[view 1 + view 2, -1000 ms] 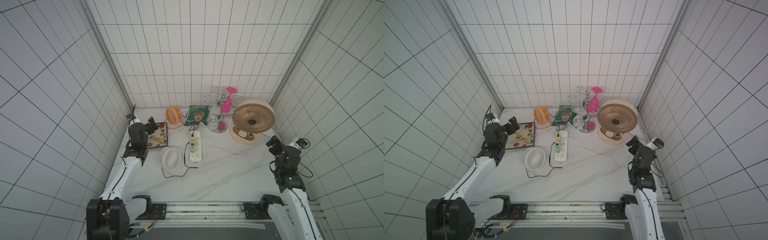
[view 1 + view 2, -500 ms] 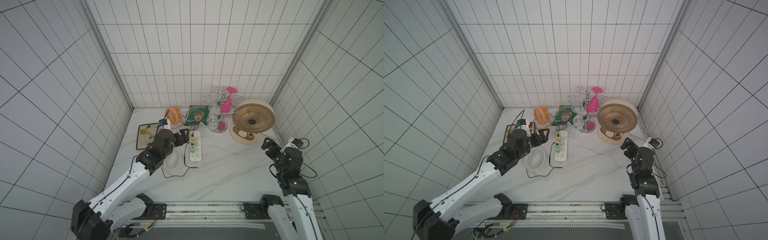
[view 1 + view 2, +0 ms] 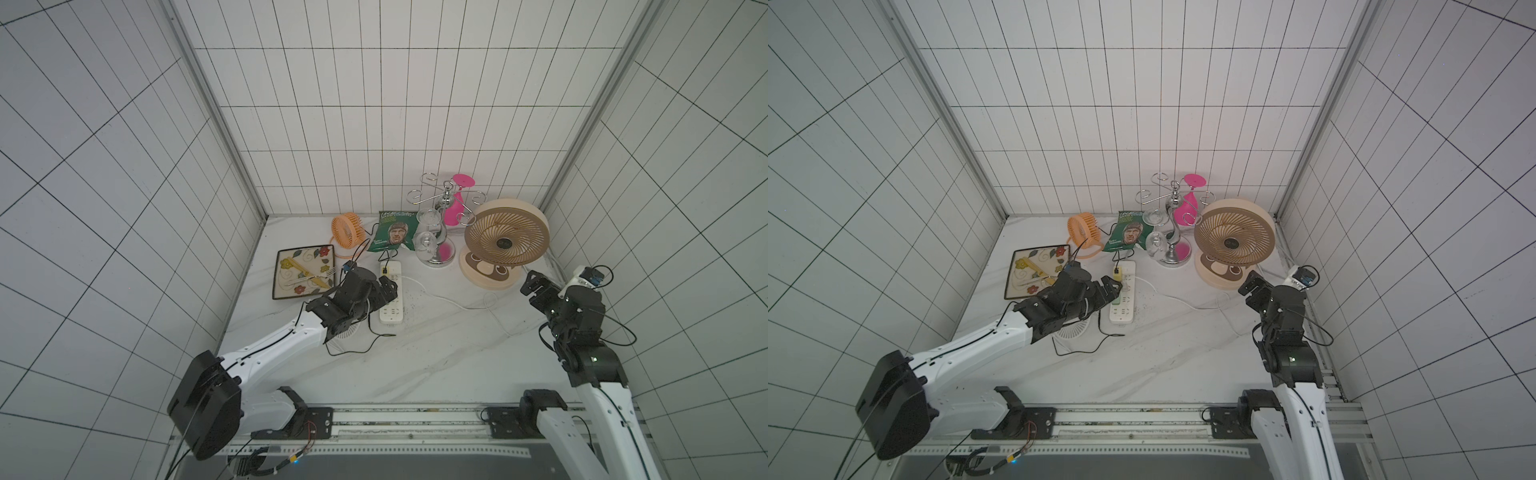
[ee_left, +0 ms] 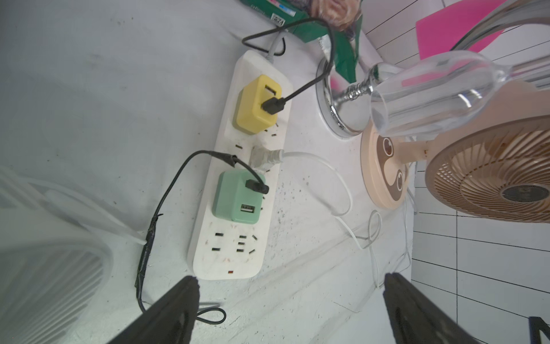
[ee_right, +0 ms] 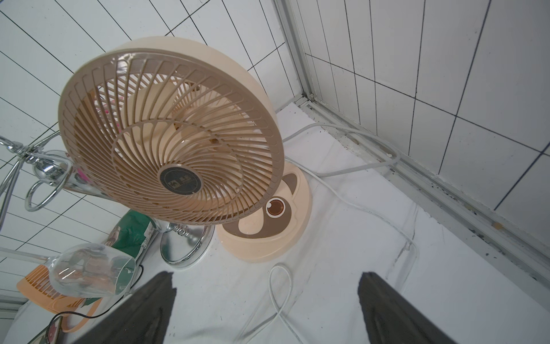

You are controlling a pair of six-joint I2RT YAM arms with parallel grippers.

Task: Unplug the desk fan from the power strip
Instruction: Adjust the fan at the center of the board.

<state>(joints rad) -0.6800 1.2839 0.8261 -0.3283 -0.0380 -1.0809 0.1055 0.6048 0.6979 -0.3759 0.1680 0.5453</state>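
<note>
The white power strip lies mid-table. A white plug sits in its middle socket. That plug's thin white cord runs toward the beige desk fan at the back right. My left gripper hovers over the strip, open and holding nothing. It hides part of the strip's left side in both top views. My right gripper is open in front of the fan's base, above a loop of the cord.
A yellow adapter and a green adapter with black cables are also plugged into the strip. A small white fan lies partly under my left arm. An orange fan, a plate, a snack bag and a glass rack stand behind.
My left arm has swung from the plate at the left wall across to the power strip. The right gripper has shifted slightly toward the beige fan. Both stayed open.
</note>
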